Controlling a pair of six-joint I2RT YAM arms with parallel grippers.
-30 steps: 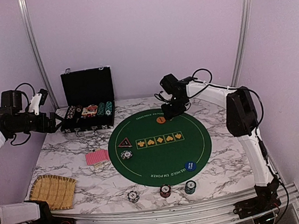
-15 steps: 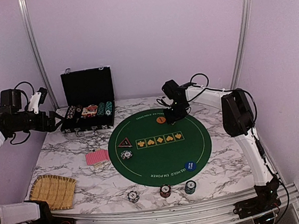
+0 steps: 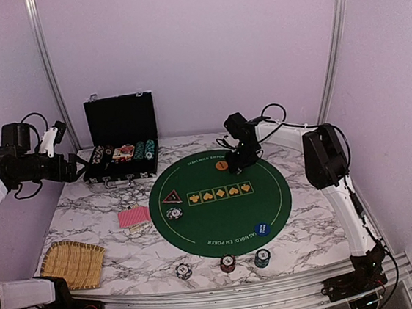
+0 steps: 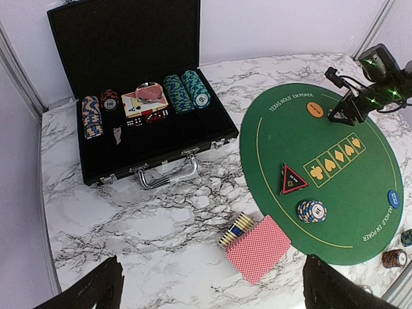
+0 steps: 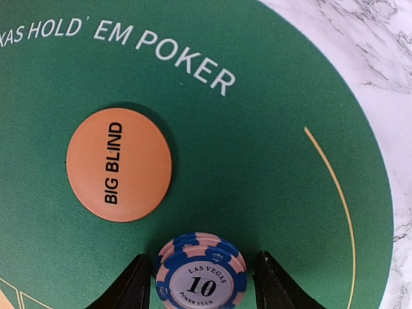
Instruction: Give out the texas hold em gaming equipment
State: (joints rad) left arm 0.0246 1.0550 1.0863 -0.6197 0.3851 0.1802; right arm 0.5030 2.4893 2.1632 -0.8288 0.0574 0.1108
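Poker chips (image 5: 201, 280) sat in a small stack on the green mat (image 5: 257, 161), just beside the orange button (image 5: 119, 165). My right arm reached far across the tabletop (image 3: 308, 210) and bent down at the wrist. My right tool (image 3: 235, 168) was open, one finger on each side of the stack with a thin gap. My left arm was up high, and my left tool (image 4: 212, 290) was wide open and empty, facing the black case (image 4: 129, 38).

orange button (image 5: 119, 165), blue-pink striped chip (image 5: 201, 280), green mat (image 5: 270, 167)
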